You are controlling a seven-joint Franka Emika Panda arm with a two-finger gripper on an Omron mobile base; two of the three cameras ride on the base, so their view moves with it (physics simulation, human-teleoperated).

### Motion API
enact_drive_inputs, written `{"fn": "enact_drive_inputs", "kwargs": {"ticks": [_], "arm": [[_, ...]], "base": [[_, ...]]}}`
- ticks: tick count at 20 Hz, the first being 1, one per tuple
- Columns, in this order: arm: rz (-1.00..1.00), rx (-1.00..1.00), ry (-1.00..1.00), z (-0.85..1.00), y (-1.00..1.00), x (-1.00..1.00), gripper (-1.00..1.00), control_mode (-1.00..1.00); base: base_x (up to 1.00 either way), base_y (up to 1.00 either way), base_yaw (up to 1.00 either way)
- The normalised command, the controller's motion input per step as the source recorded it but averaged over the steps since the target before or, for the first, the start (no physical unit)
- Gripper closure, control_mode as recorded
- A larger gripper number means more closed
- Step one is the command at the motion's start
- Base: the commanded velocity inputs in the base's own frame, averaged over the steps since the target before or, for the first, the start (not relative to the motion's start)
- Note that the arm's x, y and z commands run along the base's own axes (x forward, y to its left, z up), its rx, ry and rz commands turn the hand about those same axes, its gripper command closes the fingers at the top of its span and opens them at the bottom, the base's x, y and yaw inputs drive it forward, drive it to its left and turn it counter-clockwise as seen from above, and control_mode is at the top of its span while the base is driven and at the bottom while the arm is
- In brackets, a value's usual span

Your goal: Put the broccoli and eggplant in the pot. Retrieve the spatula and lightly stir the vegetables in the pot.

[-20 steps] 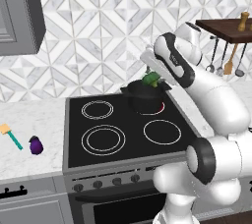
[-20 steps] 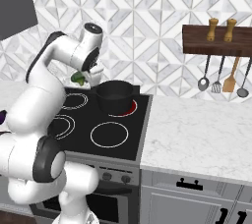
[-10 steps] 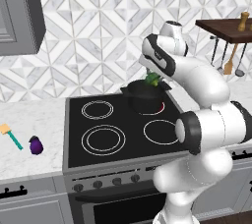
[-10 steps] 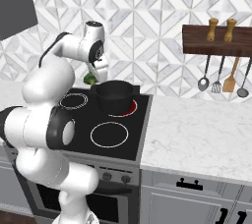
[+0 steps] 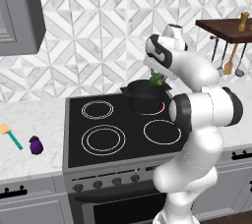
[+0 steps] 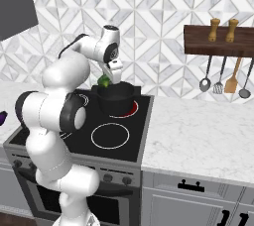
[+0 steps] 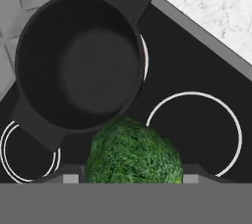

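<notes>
Broccoli: held in the gripper, jaws closed on its two sides; seen at the bottom centre of the hand view, lumpy head toward the camera. In the left base view it sits right of centre, just above the far rim of the pot.

Pot: black, empty, on the rear burner of the stove; upper left of the hand view, one handle at the top, one at lower left. The broccoli overlaps only the rim's lower edge and is not yet over the middle.

Risk (a judgement): if released here, the floret is likely to strike the rim and roll onto the stove top, since it hangs over the edge rather than the opening. A low carry could also nudge the pot off its burner.

Orientation: the head faces up at the hand camera, so the stem is taken to point down and away; the long axis is foreshortened and cannot be read exactly.

Eggplant: lower left of the left base view, on the marble surface, cap uppermost. Spatula: just left of it, apart, handle slanting toward the lower right (blade at the upper-left end).
</notes>
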Motion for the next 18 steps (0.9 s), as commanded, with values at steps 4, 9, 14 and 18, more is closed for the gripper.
{"fn": "enact_drive_inputs", "kwargs": {"ticks": [4,9,14,18], "arm": [[0.00,-0.02,0.10,-0.20,-0.26,0.39,1.00,-1.00],[0.00,0.00,0.08,-0.05,-0.09,0.46,1.00,-1.00],[0.00,-0.03,0.00,-0.22,0.00,0.46,1.00,-1.00],[0.00,-0.04,0.00,-0.42,0.00,0.00,1.00,-1.00]], "base": [[0.00,0.00,0.00],[0.00,0.00,0.00],[0.00,0.00,0.00],[0.00,0.00,0.00]]}}
